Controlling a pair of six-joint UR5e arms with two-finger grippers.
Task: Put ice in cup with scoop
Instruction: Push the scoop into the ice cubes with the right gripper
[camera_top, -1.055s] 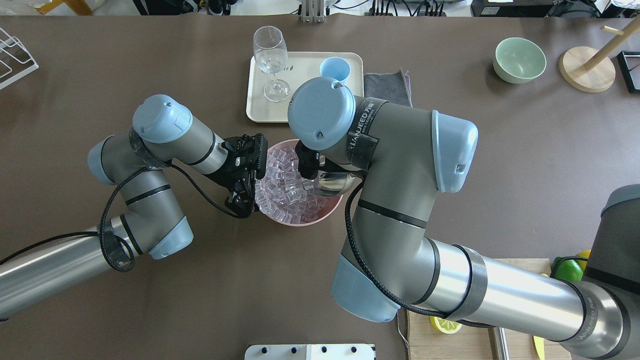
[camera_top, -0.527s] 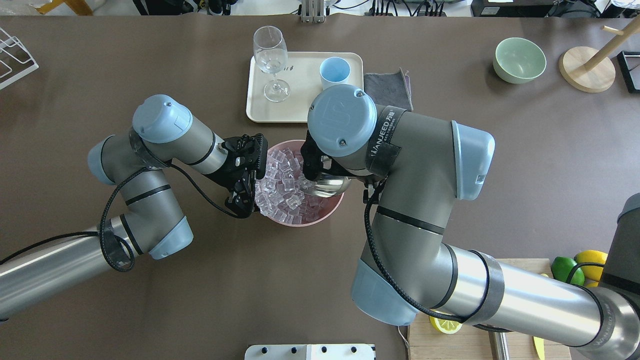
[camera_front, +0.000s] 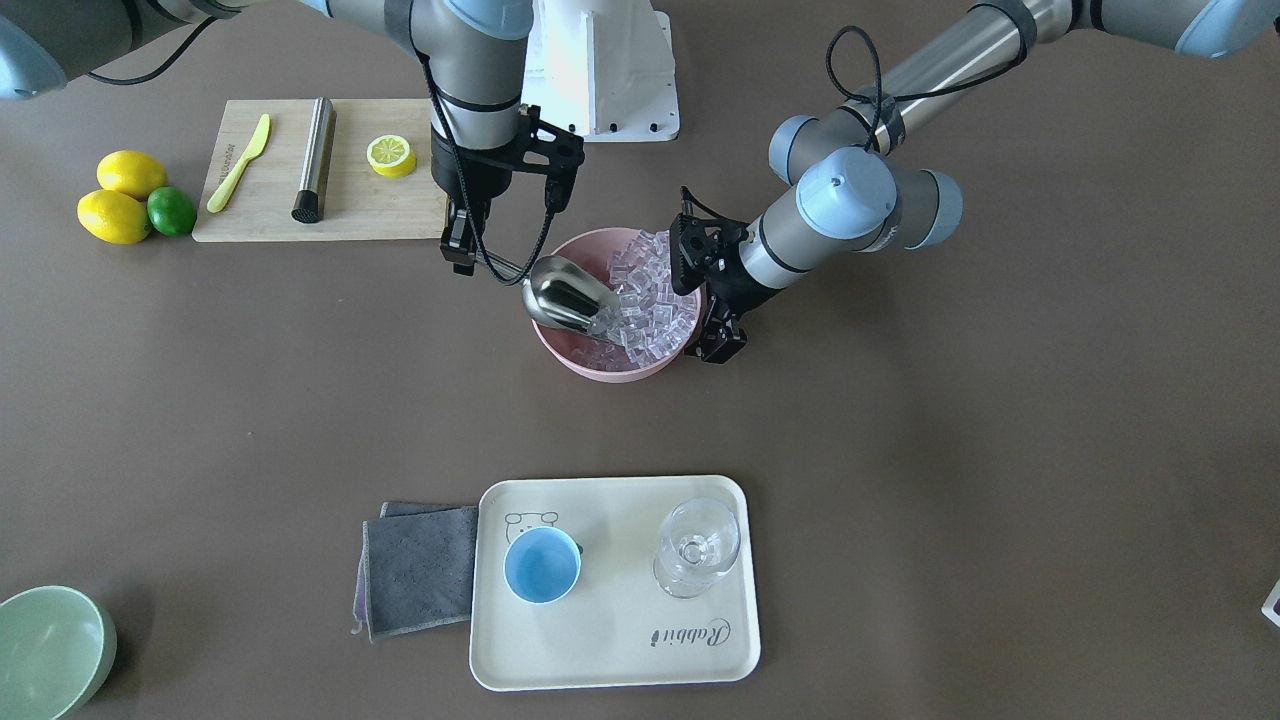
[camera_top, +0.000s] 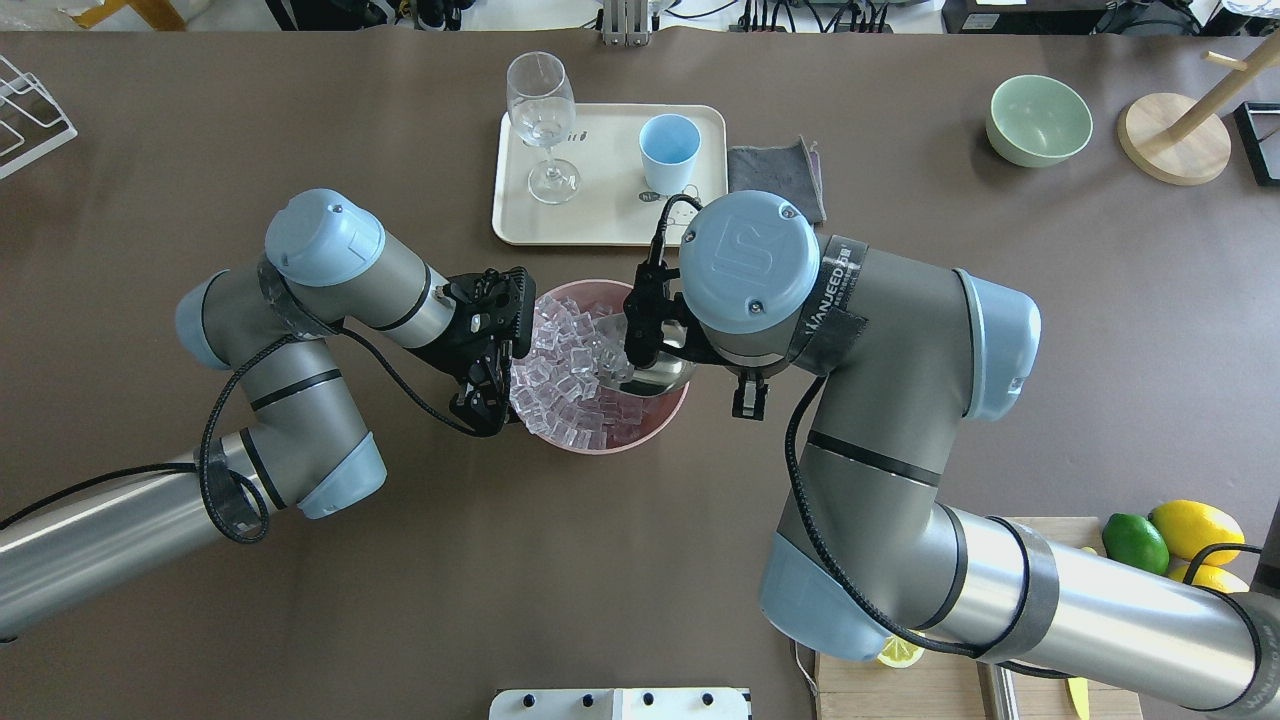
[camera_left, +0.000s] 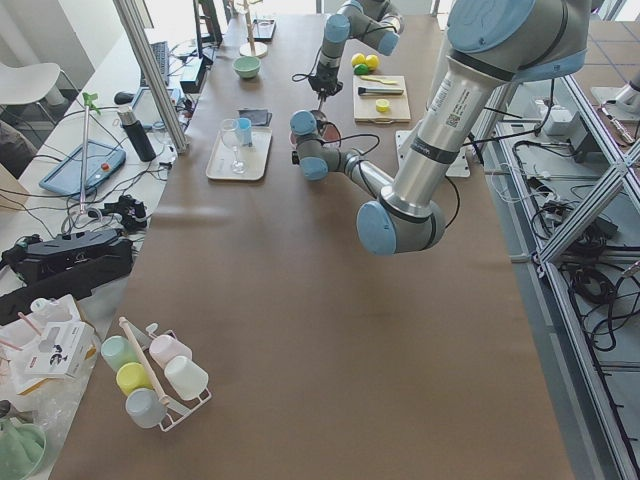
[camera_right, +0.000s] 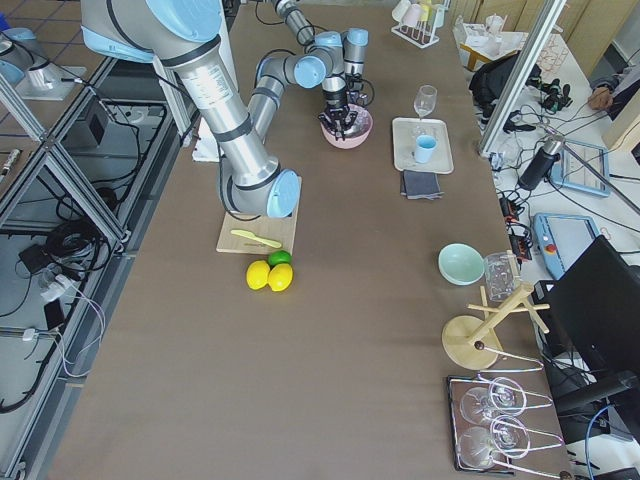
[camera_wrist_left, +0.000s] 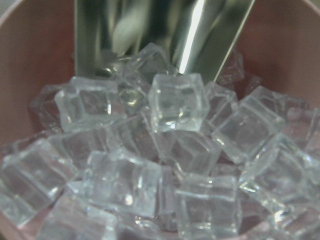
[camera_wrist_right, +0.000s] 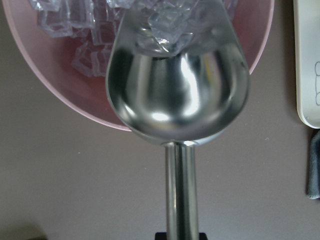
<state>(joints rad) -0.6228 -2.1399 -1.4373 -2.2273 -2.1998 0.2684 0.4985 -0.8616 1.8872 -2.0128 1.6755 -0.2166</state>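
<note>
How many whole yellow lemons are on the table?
2. Both lie just off the cutting board, beside the lime: one lemon nearer the robot, the other lemon just past it. A cut lemon half sits on the board. None looks hidden.

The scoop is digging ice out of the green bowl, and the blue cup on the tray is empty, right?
That bowl is pink, not green, as the front-facing view shows. The scoop digs into its ice, and the blue cup on the tray is empty.

The scoop handle's end is cut off below; its lip is buried under ice.
</note>
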